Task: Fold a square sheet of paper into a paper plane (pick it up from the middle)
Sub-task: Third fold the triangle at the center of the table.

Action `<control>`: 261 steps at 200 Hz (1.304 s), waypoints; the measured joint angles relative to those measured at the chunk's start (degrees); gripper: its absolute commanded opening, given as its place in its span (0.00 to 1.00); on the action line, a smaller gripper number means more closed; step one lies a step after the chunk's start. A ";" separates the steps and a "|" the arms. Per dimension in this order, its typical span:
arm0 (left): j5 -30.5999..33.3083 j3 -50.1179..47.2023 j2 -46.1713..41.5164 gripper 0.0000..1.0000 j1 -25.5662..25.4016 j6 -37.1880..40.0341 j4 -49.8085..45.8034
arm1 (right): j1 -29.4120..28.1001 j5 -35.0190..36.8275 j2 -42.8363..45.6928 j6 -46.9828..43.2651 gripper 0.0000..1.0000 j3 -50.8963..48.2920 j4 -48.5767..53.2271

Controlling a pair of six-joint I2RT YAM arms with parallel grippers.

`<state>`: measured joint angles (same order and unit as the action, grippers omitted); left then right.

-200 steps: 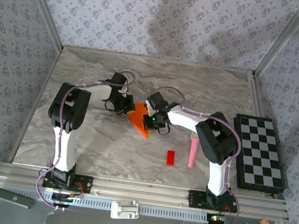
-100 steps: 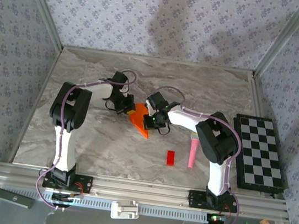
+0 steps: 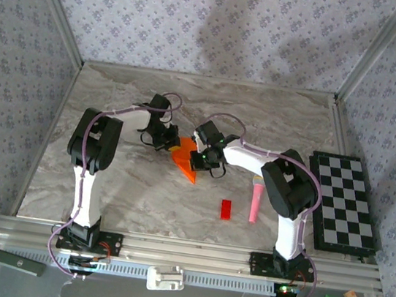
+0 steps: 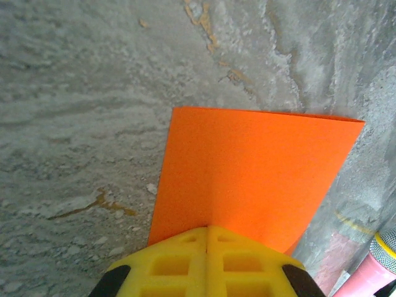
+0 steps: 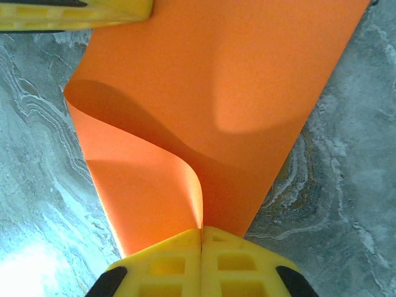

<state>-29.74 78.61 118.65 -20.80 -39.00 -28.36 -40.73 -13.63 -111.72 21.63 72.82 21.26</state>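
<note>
The square sheet of paper is bright orange and lies on the middle of the marble table, reading from above as a pointed wedge. My left gripper is shut on its left edge, and in the left wrist view the yellow fingertips press down on the flat sheet. My right gripper is shut on the right side. In its wrist view the jaws clamp two layers of the paper, which curls over in a loose bend. The left gripper's yellow finger shows at the top left.
A small red block and a pink toy microphone lie in front of the right gripper. The microphone's head sits at the lower right of the left wrist view. A checkerboard lies at the right edge. Walls enclose three sides.
Almost nothing: both grippers stay on the paper, and they have shifted only slightly.
</note>
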 measured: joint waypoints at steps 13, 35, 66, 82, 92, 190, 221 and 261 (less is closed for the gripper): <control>0.02 0.02 0.02 0.00 -0.07 0.07 -0.02 | 0.00 0.31 0.00 0.00 0.00 0.00 0.02; 0.24 0.13 0.02 0.00 -0.11 0.22 -0.15 | 0.00 0.81 0.00 0.00 0.00 0.00 0.07; 0.22 0.35 0.17 0.00 -0.24 0.22 -0.17 | 0.00 0.90 0.00 0.00 0.00 0.00 0.22; 0.20 0.42 0.24 0.00 -0.28 0.24 -0.17 | 0.00 0.90 -0.02 0.00 0.00 0.00 0.33; 0.20 0.48 0.28 0.00 -0.31 0.24 -0.17 | 0.00 0.90 -0.02 0.00 0.00 0.00 0.39; 0.46 1.25 0.31 0.02 -0.33 0.42 -1.14 | 0.00 1.44 -0.85 0.00 0.00 0.02 1.07; 1.88 2.45 -0.20 0.13 -0.31 0.20 -2.36 | 0.00 1.46 -1.05 0.00 0.00 0.42 1.36; 2.54 0.98 -7.96 0.23 -0.20 -3.13 -0.33 | 0.00 1.44 -1.25 0.00 0.00 0.63 1.49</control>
<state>-27.20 79.59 110.69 -20.99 -42.13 -28.69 -40.73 -12.19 -112.97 21.63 73.45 22.74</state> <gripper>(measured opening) 0.227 0.050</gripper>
